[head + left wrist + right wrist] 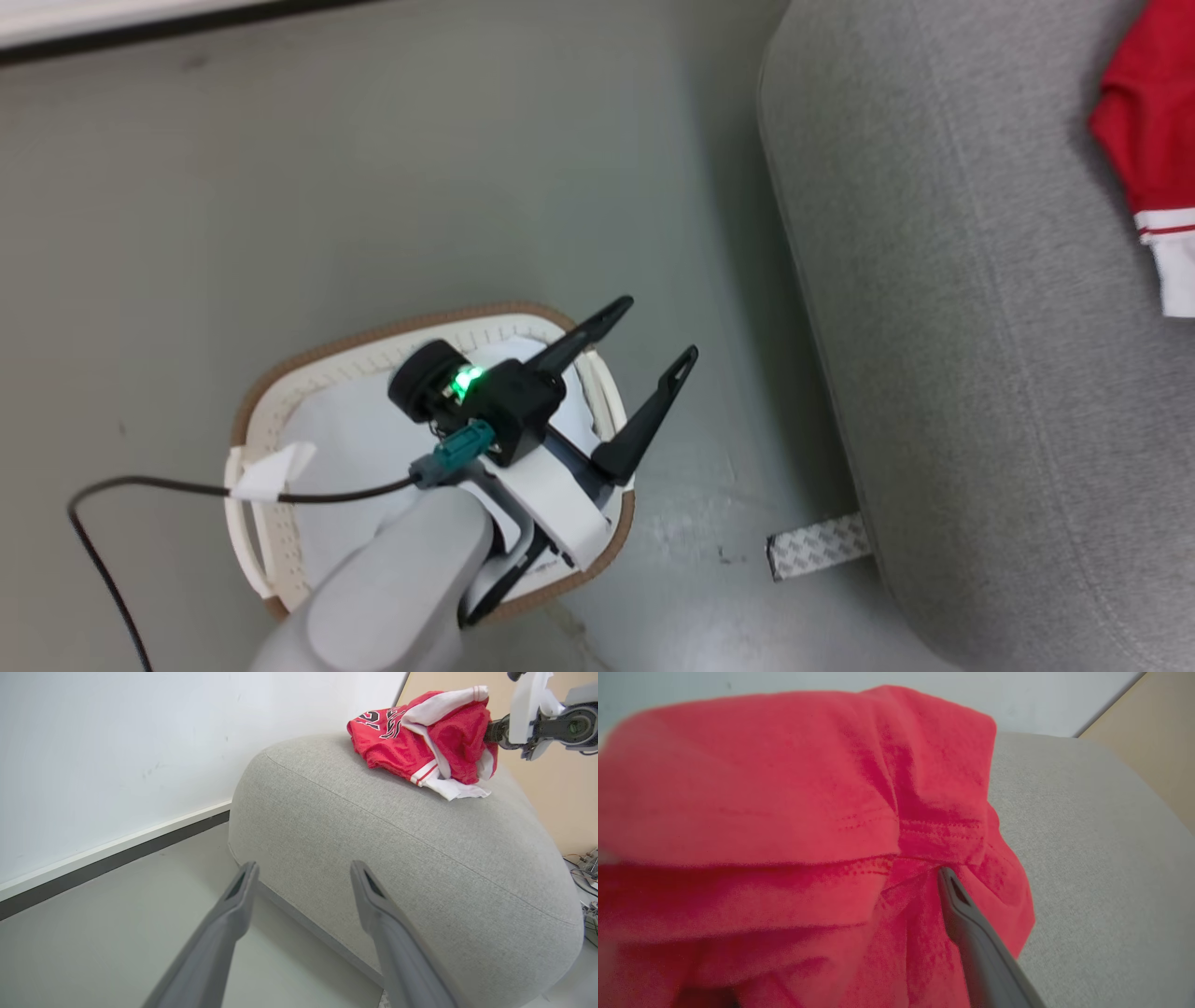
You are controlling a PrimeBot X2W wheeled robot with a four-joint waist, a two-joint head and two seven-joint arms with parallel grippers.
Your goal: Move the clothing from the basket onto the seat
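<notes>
Clothing is recorded on seat, 2 o'clock in the head view. In basket, 7 o'clock, no red is seen. Left gripper is spread, empty. Right gripper is buried in cloth, jaw open. Transfer is judged nearly complete.

Seat: light grey woven cloth, matt, coarse. Clothing: soft red fabric, matt, stitched seams. Basket: smooth cream plastic, brown rim. My left gripper: matt dark plastic. Floor: smooth, dull sheen.
</notes>
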